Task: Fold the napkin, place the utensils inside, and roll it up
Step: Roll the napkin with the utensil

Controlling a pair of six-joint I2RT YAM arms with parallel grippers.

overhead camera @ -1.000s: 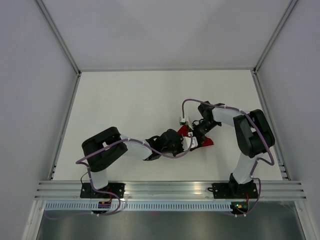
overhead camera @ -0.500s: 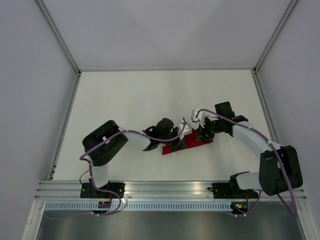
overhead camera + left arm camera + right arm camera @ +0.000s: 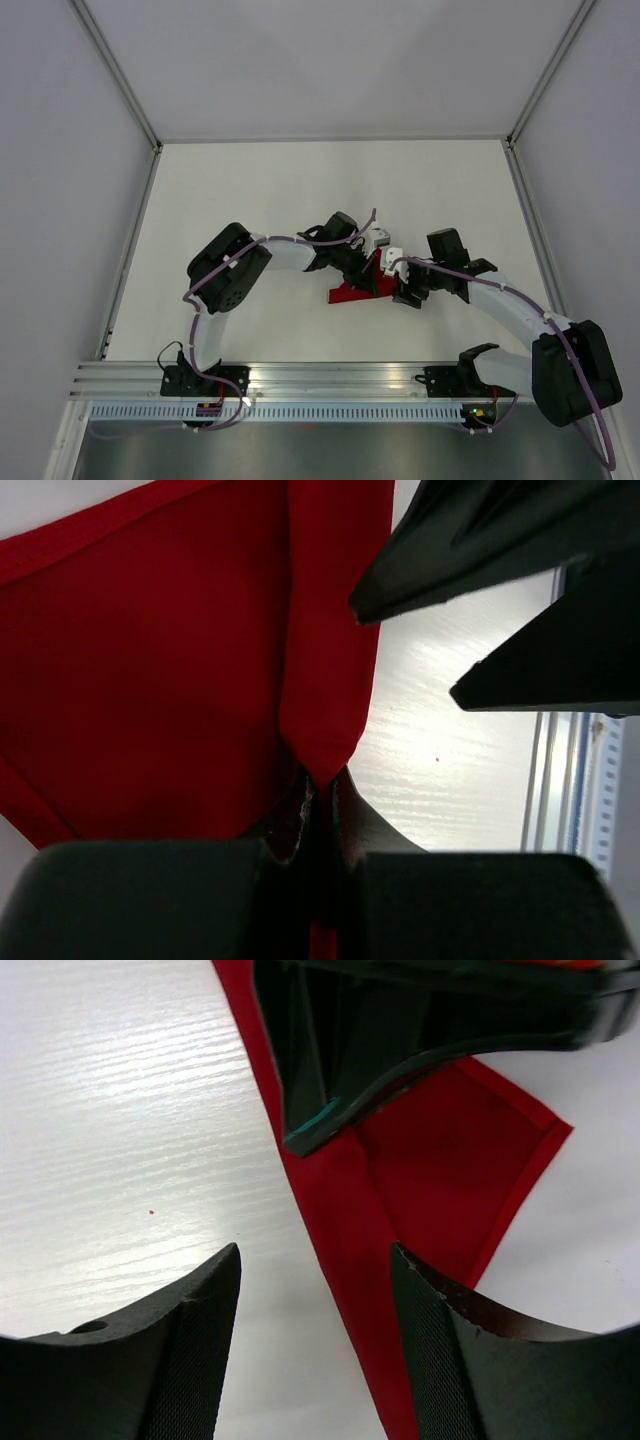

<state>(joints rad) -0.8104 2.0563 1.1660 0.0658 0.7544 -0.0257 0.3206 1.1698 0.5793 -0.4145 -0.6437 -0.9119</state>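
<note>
Top external view is showing the left arm (image 3: 232, 278) reaching rightward over the white table (image 3: 250, 190). Its elbow is now sitting nearer the middle than a second ago, and its wrist is lying farther from the bases. The left gripper (image 3: 367, 272) is clenched on the napkin (image 3: 352, 293); the left wrist view shows its two fingers pressed together on a narrow fold of the red cloth, with the cloth fanning out away from them.

A second ago the napkin was only a small red bunch between the two grippers. Half a second ago it was stretching out as a longer band. Now it is lying as a shorter red strip on the table near the middle, closer to the near edge. Its long axis is running roughly left to right, with the right end slanting slightly toward the far side, up to the left gripper.

Just to the right, the right gripper (image 3: 408, 291) is hanging released. Its fingers (image 3: 150, 1360) are standing apart over the strip's edge and the bare table, holding nothing, and they are spread wider than a second ago. The right arm (image 3: 520, 310) was standing tall then; now it is stretching low and leftward from an elbow at the far right.
</note>
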